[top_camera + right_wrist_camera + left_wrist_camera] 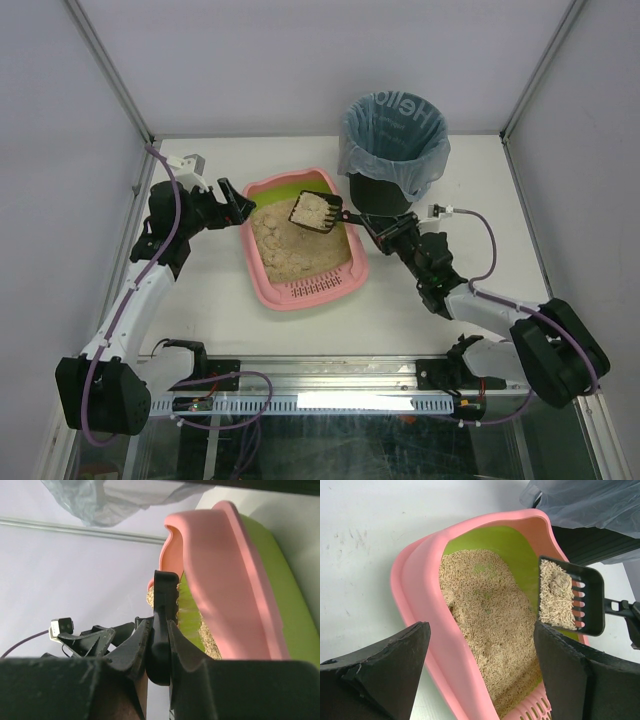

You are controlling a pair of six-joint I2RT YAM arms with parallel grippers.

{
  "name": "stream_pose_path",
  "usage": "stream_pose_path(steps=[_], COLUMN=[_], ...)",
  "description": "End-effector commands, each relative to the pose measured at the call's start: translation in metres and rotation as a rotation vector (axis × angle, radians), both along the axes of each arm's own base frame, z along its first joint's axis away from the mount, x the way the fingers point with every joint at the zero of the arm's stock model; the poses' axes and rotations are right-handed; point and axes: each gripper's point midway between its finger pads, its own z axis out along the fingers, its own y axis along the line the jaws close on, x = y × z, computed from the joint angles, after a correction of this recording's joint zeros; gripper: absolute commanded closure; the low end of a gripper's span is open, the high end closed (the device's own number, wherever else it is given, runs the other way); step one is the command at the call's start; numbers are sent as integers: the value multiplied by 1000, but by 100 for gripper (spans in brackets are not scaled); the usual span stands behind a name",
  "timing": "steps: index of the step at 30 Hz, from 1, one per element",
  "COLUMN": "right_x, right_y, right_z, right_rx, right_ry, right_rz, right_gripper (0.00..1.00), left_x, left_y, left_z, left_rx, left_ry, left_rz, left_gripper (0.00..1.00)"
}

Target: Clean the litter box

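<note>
The pink litter box (262, 270) with lime-green inner wall and beige litter sits mid-table; it also shows in the left wrist view (420, 605) and the right wrist view (225, 570). My right gripper (375, 231) is shut on the handle of the small black slotted scoop (316, 213), which is held above the box's far right corner with litter and a clump in it (572, 597). In the right wrist view the fingers (135, 647) clamp the scoop handle (161, 630). My left gripper (238, 205) is open at the box's far left rim, its jaws in the air above and just outside it.
A round black bin (395, 145) lined with a blue bag stands just behind and right of the litter box, close to the scoop. The slotted pink ledge (318, 290) is at the box's near end. White walls and metal posts enclose the table.
</note>
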Motion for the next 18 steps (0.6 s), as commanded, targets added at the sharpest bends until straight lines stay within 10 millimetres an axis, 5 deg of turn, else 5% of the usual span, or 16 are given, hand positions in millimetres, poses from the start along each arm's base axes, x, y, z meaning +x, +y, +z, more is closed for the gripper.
stream_pose_path(steps=[1,4,8,11,15,18], right_x=[-5,7,-5,8,-2,11], right_y=[29,1,40,7,42,7], right_z=[63,49,64,48,62,44], right_rx=[129,172,154,204,174,228], right_ry=[-168,-104,-160,-97,-149,-89], right_rz=[114,8,152,33,161,39], right_gripper=[100,100,100,100,100,100], left_x=[5,6,6,8,7,8], left_y=[1,0,1,-1,2,0], left_z=[13,14,12,12,10,12], left_rx=[-11,-11,-10,-16,-10,-11], left_ry=[-54,-53,-50,-43,-41,-45], left_rz=[3,-6,4,-12,4,-3], left_gripper=[13,14,13,14,13,13])
